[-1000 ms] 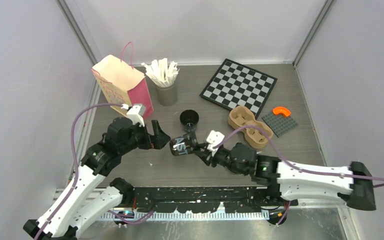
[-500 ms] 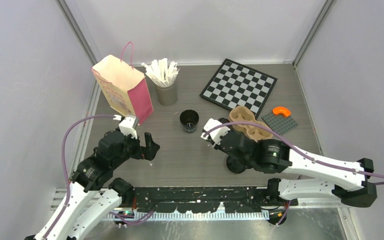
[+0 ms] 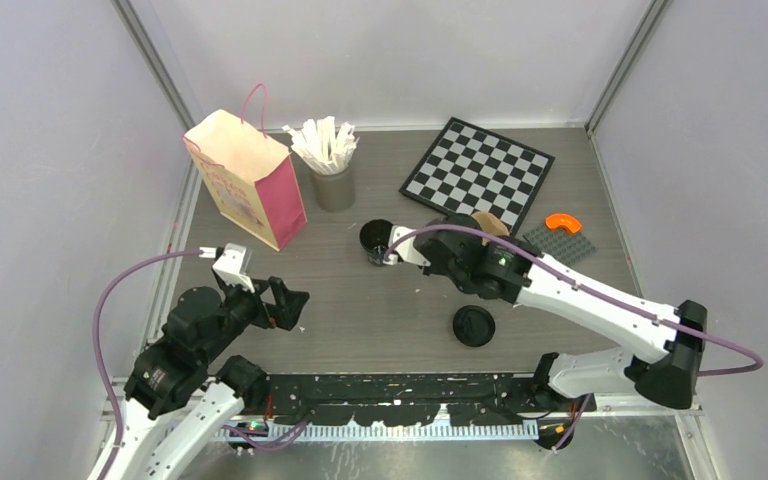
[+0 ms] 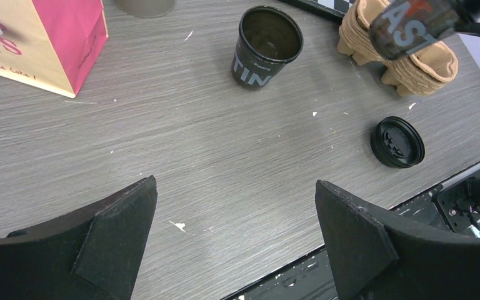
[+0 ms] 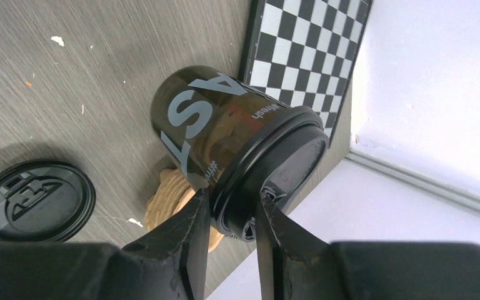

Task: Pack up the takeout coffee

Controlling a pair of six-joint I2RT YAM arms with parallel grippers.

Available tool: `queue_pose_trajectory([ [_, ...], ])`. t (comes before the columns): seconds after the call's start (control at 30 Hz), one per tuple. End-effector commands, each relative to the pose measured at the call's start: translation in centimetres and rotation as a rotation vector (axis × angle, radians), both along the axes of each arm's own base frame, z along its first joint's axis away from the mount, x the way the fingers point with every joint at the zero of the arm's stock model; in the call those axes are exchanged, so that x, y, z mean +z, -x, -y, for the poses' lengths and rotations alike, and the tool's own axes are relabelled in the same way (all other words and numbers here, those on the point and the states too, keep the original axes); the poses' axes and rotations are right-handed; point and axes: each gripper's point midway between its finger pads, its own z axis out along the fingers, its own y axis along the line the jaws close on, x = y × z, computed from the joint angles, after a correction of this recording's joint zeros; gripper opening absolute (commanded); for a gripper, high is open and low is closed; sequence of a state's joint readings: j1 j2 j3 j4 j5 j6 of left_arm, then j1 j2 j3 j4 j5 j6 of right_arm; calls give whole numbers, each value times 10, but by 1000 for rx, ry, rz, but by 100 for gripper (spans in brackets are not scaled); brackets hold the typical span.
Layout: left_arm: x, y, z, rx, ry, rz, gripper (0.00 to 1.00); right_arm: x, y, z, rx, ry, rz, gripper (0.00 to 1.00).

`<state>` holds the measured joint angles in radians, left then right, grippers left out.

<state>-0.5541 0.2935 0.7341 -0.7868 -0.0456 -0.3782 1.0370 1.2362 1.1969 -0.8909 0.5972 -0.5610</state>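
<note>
Pale walls closed in a grey wood-grain table [image 3: 360, 300], with both arms reaching onto it from the near edge. At the far left stood a cream and pink paper bag [image 3: 245, 180] with a thin loop handle. Nearer, the left end effector [image 4: 234, 250] hung over bare table with its jaws spread wide apart and nothing between them. Just right of the bag, at the back, a grey cup [image 3: 333, 185] held a bunch of white stirrer sticks [image 3: 322, 140]. In front of that cup, near the middle of the table, a small black paper cup [image 4: 267, 47] with pale lettering stood upright without a lid. To its right and closer to the near edge, a round black lid [image 4: 397, 142] lay flat on the table, well apart from the open cup. The right end effector [image 5: 231, 200] was clamped on the rim of the lid of a second black cup [image 5: 225, 125], which was tipped well over. That cup was over the brown pulp cup carrier [image 4: 412, 69]; I could not tell whether it touched the carrier. Behind the carrier lay a black and white checkerboard [image 3: 477, 170], set at an angle. At the far right sat a grey studded plate [image 3: 560, 245] with a curved orange piece [image 3: 563, 220] at its far edge.
</note>
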Motion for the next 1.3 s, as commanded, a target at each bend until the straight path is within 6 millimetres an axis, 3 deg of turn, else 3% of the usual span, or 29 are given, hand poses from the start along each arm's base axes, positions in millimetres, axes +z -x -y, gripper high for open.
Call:
queue_pose_trajectory([
  [0.0,5,-1,-2,-4,-7,43,100,7,-29,-12,130,64,-35,23],
  [0.17,4,-1,0,-18,-17,45,100,-3,-58,-14,127,142,-70,24],
  [0.37,4,-1,1,-28,-18,44,100,-6,-86,-28,160,115,-74,24],
  [0.6,6,0,-1,-20,-15,58,100,-29,-110,-40,156,209,-98,25],
  [0.93,6,1,-1,-21,-16,61,100,-65,-121,-44,161,259,-152,27],
  [1.27,7,1,-2,-19,-14,66,100,-92,-129,-35,132,285,-171,33],
])
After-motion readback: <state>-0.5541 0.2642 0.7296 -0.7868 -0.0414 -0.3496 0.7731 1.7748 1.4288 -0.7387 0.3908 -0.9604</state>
